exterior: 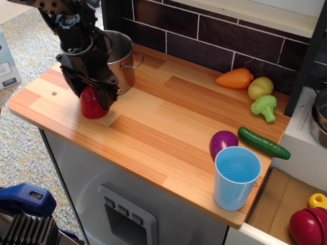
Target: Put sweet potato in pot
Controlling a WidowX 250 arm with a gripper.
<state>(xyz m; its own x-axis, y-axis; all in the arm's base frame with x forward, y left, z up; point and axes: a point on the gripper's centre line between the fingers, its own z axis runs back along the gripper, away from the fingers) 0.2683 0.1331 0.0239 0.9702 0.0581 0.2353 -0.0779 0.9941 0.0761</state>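
Observation:
The sweet potato [91, 108], a small glossy red toy, stands on the wooden counter [168, 117] at the front left, just in front of the pot. The pot [122, 64], shiny steel with looped wire handles, stands at the back left corner, partly hidden by the arm. My black gripper [92, 95] has come down over the sweet potato, with one finger on each side pressing its upper part. The sweet potato's base still rests on the counter and its top is hidden between the fingers.
An orange tapered vegetable [235, 78], a yellow one [260, 87] and a green broccoli [264, 107] lie at the back right. A purple egg-shaped toy [223, 142], a green cucumber [263, 143] and a light blue cup [236, 177] are at the front right. A dark tiled wall [214, 46] runs behind.

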